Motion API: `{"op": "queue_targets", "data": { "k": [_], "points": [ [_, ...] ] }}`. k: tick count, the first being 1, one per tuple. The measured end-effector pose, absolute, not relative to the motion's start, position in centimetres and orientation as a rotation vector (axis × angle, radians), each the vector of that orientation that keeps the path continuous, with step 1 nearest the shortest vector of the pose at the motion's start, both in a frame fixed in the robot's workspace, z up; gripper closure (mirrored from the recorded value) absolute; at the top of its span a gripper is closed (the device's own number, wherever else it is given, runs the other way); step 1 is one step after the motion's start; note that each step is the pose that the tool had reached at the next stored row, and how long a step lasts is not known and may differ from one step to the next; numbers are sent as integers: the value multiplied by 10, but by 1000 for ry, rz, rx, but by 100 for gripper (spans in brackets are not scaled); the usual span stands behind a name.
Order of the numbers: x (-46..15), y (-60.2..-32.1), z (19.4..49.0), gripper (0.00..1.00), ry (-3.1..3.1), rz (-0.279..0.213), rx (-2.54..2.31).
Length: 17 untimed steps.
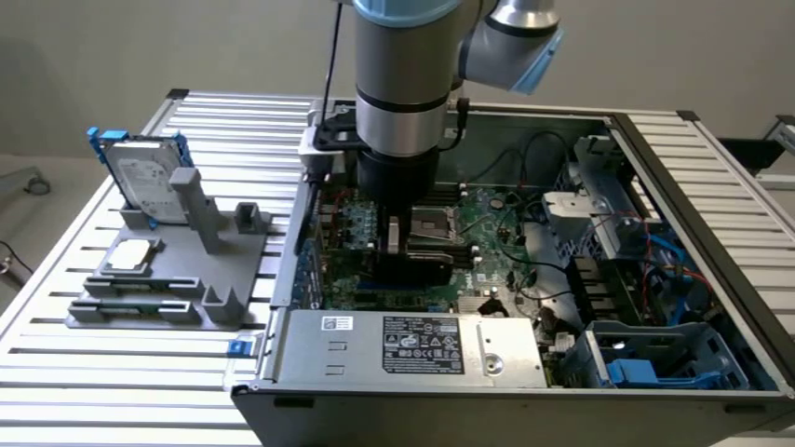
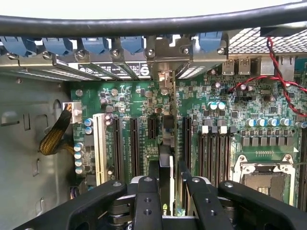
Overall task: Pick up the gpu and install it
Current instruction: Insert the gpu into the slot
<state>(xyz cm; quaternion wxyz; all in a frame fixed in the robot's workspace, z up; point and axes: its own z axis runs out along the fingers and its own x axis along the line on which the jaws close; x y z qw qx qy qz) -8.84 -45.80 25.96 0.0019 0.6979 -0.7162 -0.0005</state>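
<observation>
Standing by the bench (image 1: 74, 391), I judge the pick-up done. The tool (image 2: 169, 203) pinches the gpu (image 2: 165, 167) edge-on, low inside the computer case (image 1: 695, 186), over the motherboard (image 2: 268, 96) and its expansion slots. I cannot tell whether the card is seated, so the install looks unfinished.

By my count there is one arm (image 1: 397, 74), one tool, one gpu and one case. One grey holder (image 1: 186, 270) stands at nine o'clock of the case in the exterior view. One hard drive (image 1: 140, 177) stands upright at the holder's eleven o'clock.
</observation>
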Motion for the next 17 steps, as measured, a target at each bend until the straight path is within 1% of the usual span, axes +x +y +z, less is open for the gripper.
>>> {"op": "queue_targets", "data": {
  "k": [11, 13, 15, 17],
  "points": [
    [-89, -458, 260, 74, -2246, -6, 2190],
    [-90, -458, 260, 72, -2246, -5, 2190],
    [-89, -458, 260, 59, -2246, -5, 2191],
    [-89, -458, 260, 59, -2246, -5, 2191]
  ]
}}
